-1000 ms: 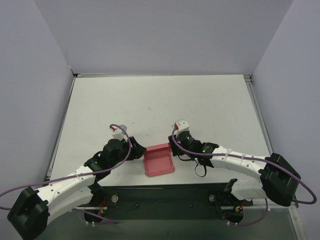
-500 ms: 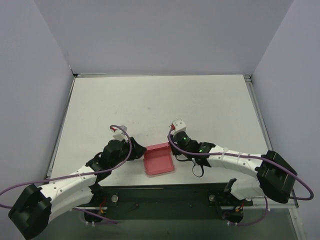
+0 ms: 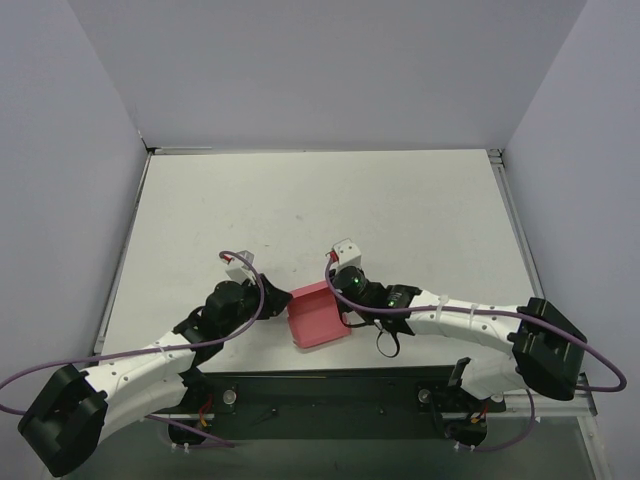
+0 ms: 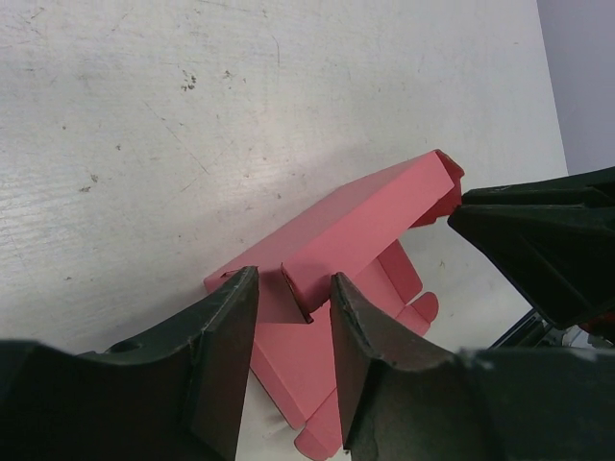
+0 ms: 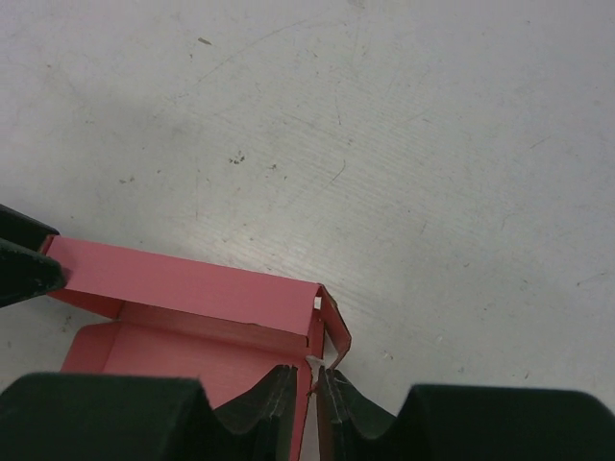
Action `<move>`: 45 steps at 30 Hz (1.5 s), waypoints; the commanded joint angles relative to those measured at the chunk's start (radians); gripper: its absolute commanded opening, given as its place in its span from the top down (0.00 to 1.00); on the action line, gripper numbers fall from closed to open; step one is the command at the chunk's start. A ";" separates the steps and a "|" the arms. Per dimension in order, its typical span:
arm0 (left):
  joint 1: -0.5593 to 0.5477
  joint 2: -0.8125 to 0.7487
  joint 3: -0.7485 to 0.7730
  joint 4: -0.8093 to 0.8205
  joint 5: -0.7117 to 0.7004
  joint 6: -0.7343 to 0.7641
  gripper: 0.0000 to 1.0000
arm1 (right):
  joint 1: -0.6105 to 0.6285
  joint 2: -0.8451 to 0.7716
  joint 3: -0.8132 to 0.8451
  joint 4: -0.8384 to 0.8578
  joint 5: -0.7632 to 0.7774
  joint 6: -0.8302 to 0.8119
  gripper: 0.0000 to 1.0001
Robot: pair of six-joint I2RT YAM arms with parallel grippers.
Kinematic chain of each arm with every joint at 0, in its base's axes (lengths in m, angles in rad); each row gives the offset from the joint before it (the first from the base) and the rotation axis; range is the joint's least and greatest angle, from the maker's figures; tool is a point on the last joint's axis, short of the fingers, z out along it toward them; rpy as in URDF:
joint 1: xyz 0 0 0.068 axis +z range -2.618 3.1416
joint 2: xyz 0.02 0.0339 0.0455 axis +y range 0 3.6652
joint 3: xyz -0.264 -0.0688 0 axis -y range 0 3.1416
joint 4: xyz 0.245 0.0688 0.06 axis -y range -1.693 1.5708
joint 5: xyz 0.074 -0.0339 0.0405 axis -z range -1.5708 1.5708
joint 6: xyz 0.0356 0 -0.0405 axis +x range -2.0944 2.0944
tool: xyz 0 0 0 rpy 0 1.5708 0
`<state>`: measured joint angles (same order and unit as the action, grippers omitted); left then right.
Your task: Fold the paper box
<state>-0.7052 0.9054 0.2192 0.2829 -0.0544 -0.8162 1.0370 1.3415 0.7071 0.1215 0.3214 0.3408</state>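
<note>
2 arms are seen reaching inward from the near edge of a white bench [image 3: 320, 200]. Between them the paper box [image 3: 318, 318] lies on the bench, close to the dark base plate [image 3: 330, 398] on which the arms are mounted. The box is pink-red, partly formed, with its far wall raised and tilted and its floor and small flaps spread flat toward the near side.

The left tool [image 3: 279, 302] is set at the box's left end. In the left wrist view its 2 fingers [image 4: 226, 355] are held moderately apart, astride the end of the raised wall, with a gap visible beside the card, so nothing is clamped. The right tool [image 3: 339, 303] is placed at the box's right end. In the right wrist view its jaws are drawn down to a narrow slit, and a thin edge of pink card is seen in that slit, not yet clamped, beside the box's right corner flap.

The bench surface is matt and off-white, marked with fine scratches, dark specks and faint scuffs, which are seen most plainly in the 2 wrist views. It is enclosed on 3 sides by plain pale grey-lilac walls [image 3: 330, 70], with a thin metal trim along the joints. Purple cables [image 3: 255, 290] are looped along both arms
</note>
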 commanded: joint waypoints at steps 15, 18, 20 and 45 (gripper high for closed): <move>0.015 0.038 0.071 -0.094 -0.059 0.163 0.60 | -0.058 -0.166 -0.044 -0.072 -0.034 0.076 0.52; 0.023 0.056 0.081 -0.082 -0.036 0.199 0.60 | -0.124 -0.246 -0.067 -0.089 -0.088 0.055 0.41; 0.026 0.066 0.091 -0.068 -0.021 0.227 0.60 | -0.161 -0.287 -0.093 -0.100 -0.097 0.055 0.38; 0.050 0.090 0.082 -0.002 0.085 0.313 0.62 | -0.287 -0.045 -0.202 0.270 -0.522 -0.112 0.46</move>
<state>-0.6590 1.0100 0.3023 0.3008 -0.0059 -0.5396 0.7525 1.3201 0.5266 0.2871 -0.1219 0.2558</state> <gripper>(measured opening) 0.389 0.537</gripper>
